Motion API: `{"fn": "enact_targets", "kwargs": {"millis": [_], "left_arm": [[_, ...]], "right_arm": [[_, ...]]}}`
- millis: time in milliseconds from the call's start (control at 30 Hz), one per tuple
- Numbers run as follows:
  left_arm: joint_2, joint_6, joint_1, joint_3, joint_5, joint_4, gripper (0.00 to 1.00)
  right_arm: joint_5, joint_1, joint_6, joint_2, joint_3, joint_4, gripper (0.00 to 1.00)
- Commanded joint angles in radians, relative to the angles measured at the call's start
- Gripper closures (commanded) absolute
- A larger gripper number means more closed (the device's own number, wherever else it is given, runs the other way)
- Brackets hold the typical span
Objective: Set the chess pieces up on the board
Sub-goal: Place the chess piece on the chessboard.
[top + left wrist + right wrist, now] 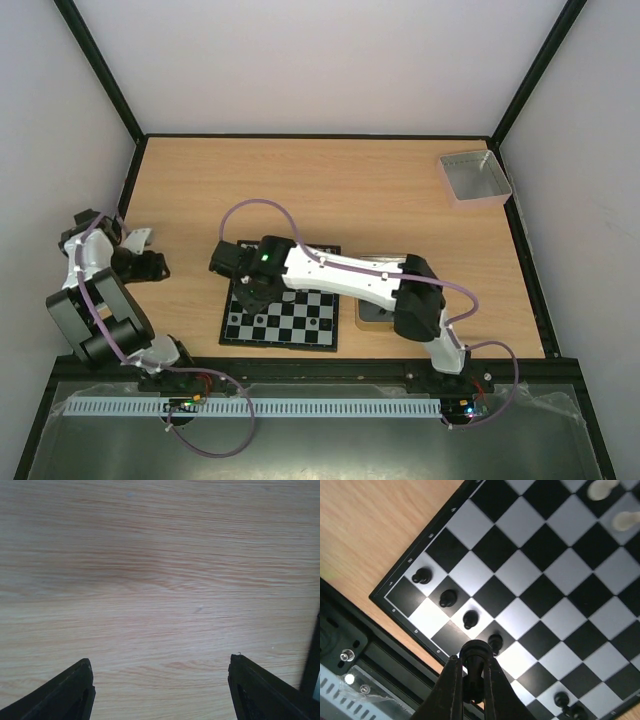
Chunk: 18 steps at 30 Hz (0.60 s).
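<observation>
Pale wood-grain counter [330, 180], walled in white with black corner posts [100, 72]. The small black-and-white chequered board [290, 322] lies at 6 o'clock. The right hand [472, 666], closed, pinches a tiny black chess piece [475, 651] above it; the left hand [160, 660] gapes empty at 9 o'clock.

Wooden table [350, 190], board [300, 322], grey tray [475, 178]
</observation>
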Motion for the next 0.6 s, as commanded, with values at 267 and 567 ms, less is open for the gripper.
{"fn": "enact_targets", "kwargs": {"millis": [267,567], "left_arm": [[0.008,0.063,0.109,-0.004,0.067,-0.021,0.26],[-0.032,0.079,0.110,-0.030,0.083,-0.032,0.26]], "right_arm": [[-0.021,0.084,-0.034,0.136,0.174,-0.080,0.98],[-0.021,0.111,0.022,0.234,0.251,-0.067,0.98]]}}
